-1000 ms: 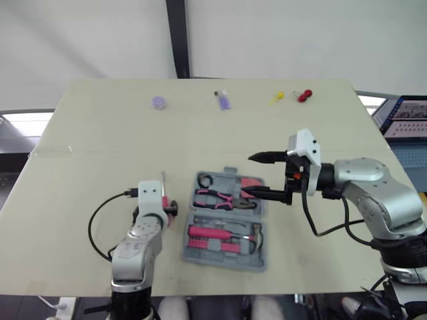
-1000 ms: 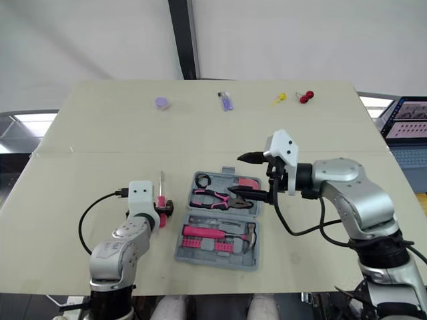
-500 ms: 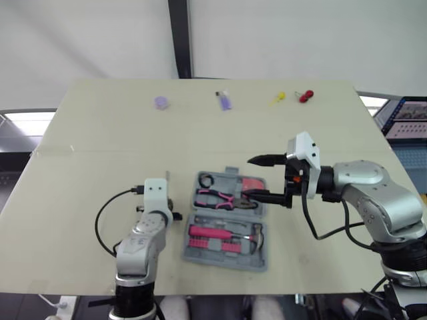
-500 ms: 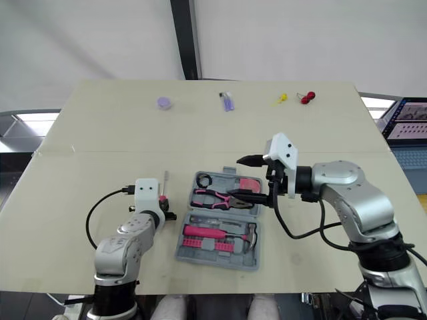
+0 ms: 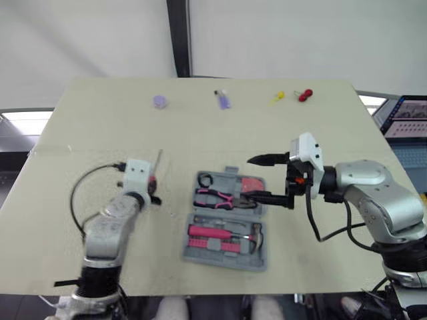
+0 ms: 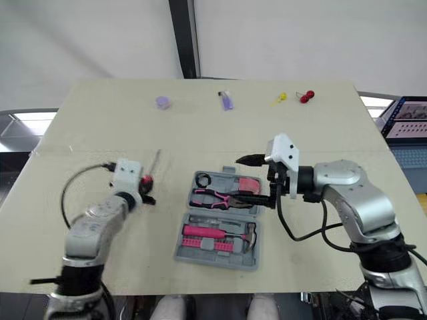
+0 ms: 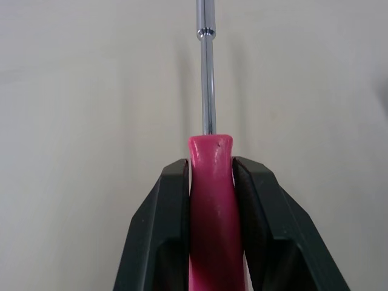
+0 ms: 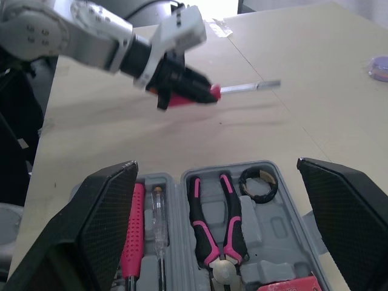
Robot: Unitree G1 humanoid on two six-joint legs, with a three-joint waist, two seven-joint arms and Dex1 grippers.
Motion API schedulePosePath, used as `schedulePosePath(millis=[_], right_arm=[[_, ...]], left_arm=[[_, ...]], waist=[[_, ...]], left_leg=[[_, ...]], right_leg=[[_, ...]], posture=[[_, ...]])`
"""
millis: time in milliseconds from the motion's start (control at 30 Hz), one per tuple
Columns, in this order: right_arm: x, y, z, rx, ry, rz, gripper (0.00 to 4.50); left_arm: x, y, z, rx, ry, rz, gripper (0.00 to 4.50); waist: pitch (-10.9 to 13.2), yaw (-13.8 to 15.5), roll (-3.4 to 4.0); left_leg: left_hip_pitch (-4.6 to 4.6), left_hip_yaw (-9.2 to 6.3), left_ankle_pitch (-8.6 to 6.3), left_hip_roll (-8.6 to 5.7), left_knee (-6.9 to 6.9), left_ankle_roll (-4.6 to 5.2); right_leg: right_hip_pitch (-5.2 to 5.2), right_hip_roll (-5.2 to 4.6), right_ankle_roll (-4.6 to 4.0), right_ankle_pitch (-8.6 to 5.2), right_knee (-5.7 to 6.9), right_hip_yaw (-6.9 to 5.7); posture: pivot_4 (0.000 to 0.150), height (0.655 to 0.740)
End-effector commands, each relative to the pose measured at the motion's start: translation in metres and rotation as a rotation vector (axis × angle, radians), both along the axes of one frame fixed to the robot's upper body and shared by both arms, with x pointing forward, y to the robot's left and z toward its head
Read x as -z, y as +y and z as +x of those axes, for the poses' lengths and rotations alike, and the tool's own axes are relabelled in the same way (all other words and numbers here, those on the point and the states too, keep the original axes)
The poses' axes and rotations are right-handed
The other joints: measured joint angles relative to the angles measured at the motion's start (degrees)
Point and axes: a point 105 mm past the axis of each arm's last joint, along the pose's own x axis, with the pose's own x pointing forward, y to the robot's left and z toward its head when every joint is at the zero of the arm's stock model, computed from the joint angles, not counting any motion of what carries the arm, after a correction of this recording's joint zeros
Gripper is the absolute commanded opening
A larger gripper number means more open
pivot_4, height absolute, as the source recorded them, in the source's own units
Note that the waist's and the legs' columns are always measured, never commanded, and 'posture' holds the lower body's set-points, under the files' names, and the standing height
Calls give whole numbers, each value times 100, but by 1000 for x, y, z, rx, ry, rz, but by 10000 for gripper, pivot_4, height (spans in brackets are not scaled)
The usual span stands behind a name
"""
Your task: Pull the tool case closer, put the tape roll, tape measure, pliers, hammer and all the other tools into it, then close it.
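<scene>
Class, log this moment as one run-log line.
left end effector: shut on pink-handled metal screwdriver | right end effector: open over open grey plastic tool case | pink-handled pliers: in case

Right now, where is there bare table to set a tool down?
Bare: the wide band of table between the far small items and the case, and the near left corner. Crowded: at the case, with the left gripper holding a screwdriver to its left and the open right gripper over its right edge.
</scene>
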Motion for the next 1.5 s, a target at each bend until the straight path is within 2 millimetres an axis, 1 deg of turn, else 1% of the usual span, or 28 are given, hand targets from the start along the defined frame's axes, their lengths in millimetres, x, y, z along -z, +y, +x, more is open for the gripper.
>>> schedulePosePath(millis=[33, 67, 100, 133, 233, 300, 367, 433, 500, 600, 700, 767, 933, 1033, 1100, 1167, 1300, 1500], right_arm=[[-8, -13, -8, -3, -47, -19, 45000], [-7, -17, -10, 1, -45, -30, 45000], [-6, -19, -11, 3, -42, -36, 45000], [-4, -22, -14, 4, -37, -49, 45000], [-6, -30, -21, 5, -35, -65, 45000], [-9, -34, -25, 6, -37, -66, 45000], [-15, -40, -31, 5, -34, -70, 45000], [-18, -43, -39, -3, -39, -71, 45000], [-19, -44, -48, -14, -40, -69, 45000], [-14, -41, -66, -61, -40, -91, 45000], [-6, -34, -86, -121, -24, -98, 45000], [-1, -32, -93, -138, -17, -110, 45000], [12, -39, -92, -125, -10, -170, 45000], [14, -39, -93, -130, -3, -174, 45000], [18, -40, -94, -137, 10, -191, 45000], [19, -40, -93, -139, 14, -196, 45000], [20, -41, -89, -140, 14, -204, 45000], [24, -43, -86, -139, 16, -218, 45000]], left_arm=[[-50, -39, -4, 458, -165, 79, 5970], [-57, -46, -8, 564, -184, 118, 5970], [-60, -50, -11, 637, -187, 143, 5970], [-57, -59, -17, 760, -154, 166, 5970], [-46, -77, -38, 1034, -42, 185, 5970], [-42, -84, -46, 1130, -9, 193, 5970], [-34, -97, -55, 1250, 30, 232, 5970], [-23, -110, -63, 1330, 94, 239, 5970], [-12, -117, -71, 1387, 157, 253, 5970], [3, -122, -81, 1440, 248, 260, 5970], [9, -128, -87, 1470, 312, 253, 5970], [12, -129, -89, 1473, 348, 259, 5970], [29, -126, -92, 1450, 432, 345, 5970], [29, -128, -98, 1446, 475, 331, 5970], [28, -130, -107, 1461, 515, 317, 5970], [27, -133, -112, 1460, 528, 323, 5970], [29, -137, -112, 1415, 534, 349, 5970], [43, -137, -115, 1372, 598, 379, 5970]], waist=[[1, 33, -1], [1, 49, -3], [1, 46, -2], [1, 34, -1], [4, 3, 2], [11, -22, 12], [19, -17, 14], [20, 1, 13], [22, 14, 9], [27, 30, 3], [29, 36, 1], [31, 35, -1], [31, 35, -1], [33, 37, -3], [35, 46, -6], [35, 51, -7], [35, 55, -7], [36, 83, -8]], left_leg=[[-2, -1, 0, -1, 1, 1], [-6, -4, 0, -3, 2, 1], [-13, -7, -1, -3, 4, 1], [-14, -3, -2, -5, 6, 3], [-11, 1, -2, -5, 3, 4], [-9, 2, -2, -5, 0, 3], [-8, 3, -2, -4, 1, 3], [-8, 3, -2, -4, 3, 4], [-9, 2, -2, -5, 6, 4], [-11, 1, -3, -5, 14, 5], [-17, -4, -3, -5, 22, 6], [-18, -5, -4, -5, 26, 7], [-17, -6, -4, -5, 30, 8], [-17, -6, -4, -5, 31, 8], [-18, -6, -5, -5, 35, 9], [-19, -8, -5, -4, 38, 10], [-19, -9, -6, -4, 41, 11], [-20, -9, -7, -4, 45, 13]], right_leg=[[1, -1, 0, 0, -3, 0], [1, -2, 0, 0, -3, -4], [0, -1, 0, 0, -6, -8], [0, -2, 0, 1, -8, -6], [-1, -2, 2, 2, -8, -6], [-3, -1, 2, 2, -6, -5], [-4, -1, 2, 2, -3, -2], [-4, -1, 2, 2, -2, -2], [-2, -1, 3, 2, -2, -2], [0, -2, 5, 3, -2, -2], [1, -2, 5, 3, 0, -3], [1, -2, 6, 4, 1, -2], [3, -2, 7, 4, 2, -1], [2, -2, 7, 4, 2, -2], [4, -2, 7, 4, 2, -2], [4, -2, 7, 4, 2, -1], [5, -2, 7, 4, 2, -1], [6, -2, 7, 4, 3, 0]], posture=[[1500, 7400], [1500, 7400], [1500, 7400], [1500, 7400], [1500, 7400], [1500, 7400], [1500, 7400], [1500, 7400], [1500, 7400], [1500, 7400], [1500, 7400], [1500, 7400], [1500, 7400], [1500, 7400], [1500, 7400], [1500, 7400], [1500, 7400], [1500, 7400]])
